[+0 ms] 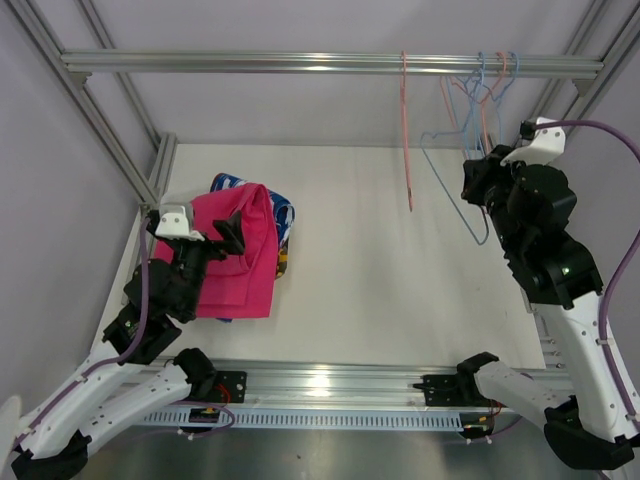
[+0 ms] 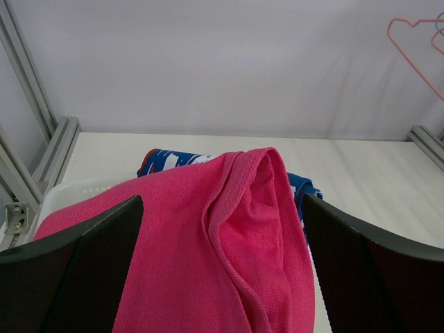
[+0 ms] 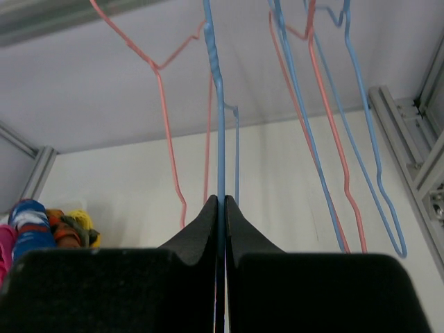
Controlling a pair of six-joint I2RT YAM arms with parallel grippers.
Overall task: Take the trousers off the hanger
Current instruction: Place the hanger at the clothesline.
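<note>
The magenta pink trousers (image 1: 245, 255) lie on top of a pile of trousers at the table's left, over the blue-red-white patterned pair (image 1: 228, 183). My left gripper (image 1: 228, 238) hovers open just above the pink cloth (image 2: 208, 257), one finger (image 2: 76, 277) on each side of it and nothing held. In the right wrist view the pile (image 3: 41, 229) shows blue, orange and yellow edges. My right gripper (image 3: 221, 201) is shut on the wire of a bare blue hanger (image 3: 220, 125), which hangs from the rail at the back right (image 1: 455, 195).
A pink hanger (image 1: 407, 150) hangs alone from the top rail (image 1: 300, 63). Several more bare blue and pink hangers (image 3: 333, 139) cluster beside the held one. Aluminium frame posts (image 1: 150, 170) border the table. A white rim (image 2: 62, 194) shows beside the pile.
</note>
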